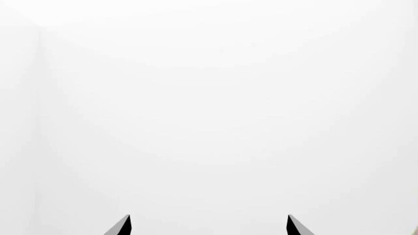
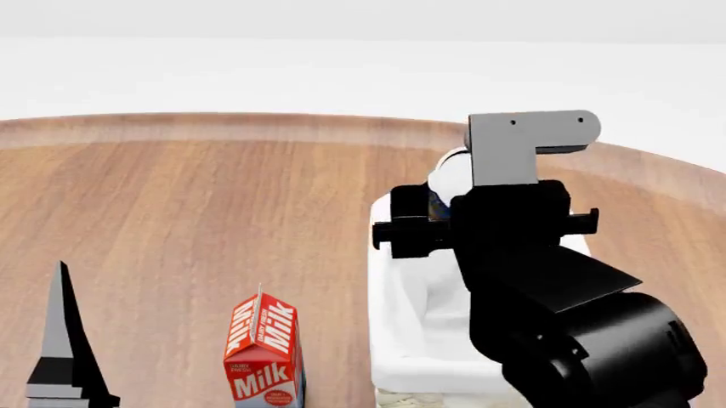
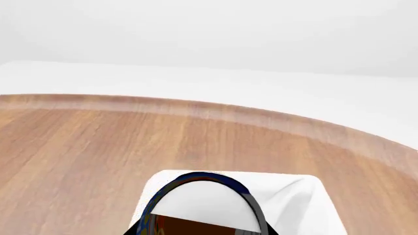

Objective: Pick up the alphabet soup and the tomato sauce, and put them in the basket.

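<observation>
The alphabet soup (image 3: 203, 201), a blue-labelled can with a pale top, fills the near part of the right wrist view. My right gripper (image 2: 438, 209) is shut on it, holding it over the far end of the basket (image 2: 393, 280). In the head view only the can's pale top (image 2: 450, 175) and a blue sliver show past the black arm. The basket's white lining (image 3: 302, 199) lies right behind the can. My left gripper (image 1: 209, 226) is open with nothing between its fingers, facing blank white; one finger (image 2: 61, 336) shows at the table's near left. The tomato sauce is out of view.
A red and white milk carton (image 2: 262, 357) stands upright just left of the basket's near end. The round wooden table (image 2: 204, 212) stretches away to its curved far edge (image 2: 227, 127). My right arm (image 2: 567, 323) hides most of the basket's right side.
</observation>
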Motion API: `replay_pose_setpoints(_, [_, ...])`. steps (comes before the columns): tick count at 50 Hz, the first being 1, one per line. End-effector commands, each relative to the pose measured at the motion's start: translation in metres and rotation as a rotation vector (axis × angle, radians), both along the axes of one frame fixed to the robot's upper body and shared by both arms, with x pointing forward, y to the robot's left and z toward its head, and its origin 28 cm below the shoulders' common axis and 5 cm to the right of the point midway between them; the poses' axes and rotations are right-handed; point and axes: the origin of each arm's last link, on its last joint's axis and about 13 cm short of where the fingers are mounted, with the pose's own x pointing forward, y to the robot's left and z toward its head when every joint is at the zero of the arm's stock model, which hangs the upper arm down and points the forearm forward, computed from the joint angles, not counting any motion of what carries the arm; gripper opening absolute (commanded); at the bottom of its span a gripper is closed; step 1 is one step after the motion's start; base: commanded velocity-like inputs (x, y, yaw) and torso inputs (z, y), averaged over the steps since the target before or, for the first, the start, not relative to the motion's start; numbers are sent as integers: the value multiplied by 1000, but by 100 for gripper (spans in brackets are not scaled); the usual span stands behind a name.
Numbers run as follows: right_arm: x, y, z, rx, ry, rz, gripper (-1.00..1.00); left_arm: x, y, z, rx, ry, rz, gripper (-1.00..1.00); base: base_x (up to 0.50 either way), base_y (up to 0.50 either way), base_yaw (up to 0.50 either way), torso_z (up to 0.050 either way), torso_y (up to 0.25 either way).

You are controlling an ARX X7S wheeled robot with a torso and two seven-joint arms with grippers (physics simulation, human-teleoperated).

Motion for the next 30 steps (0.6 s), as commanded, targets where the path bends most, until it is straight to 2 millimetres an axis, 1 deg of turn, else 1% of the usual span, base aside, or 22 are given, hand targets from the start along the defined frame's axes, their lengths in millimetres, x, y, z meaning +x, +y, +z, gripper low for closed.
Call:
replay_pose_setpoints(1, [19,-4,-6,1,15,-15,-100,-1,0,1,0,-2,-2,100,0,0,0,0,0])
replay_pose_setpoints(10, [29,-9,-12,30,64,-66,-100,0,1,0,1,1,-1,100,0,0,0,0,0])
replay_pose_setpoints(19, [32,-9,-13,45,91,-84,-100,0,1,0,0,1,-2,100,0,0,0,0,1])
replay_pose_setpoints(30, [33,-17,-23,44,133,-130,-100,0,0,-2,2,6,-3,100,0,0,0,0,1])
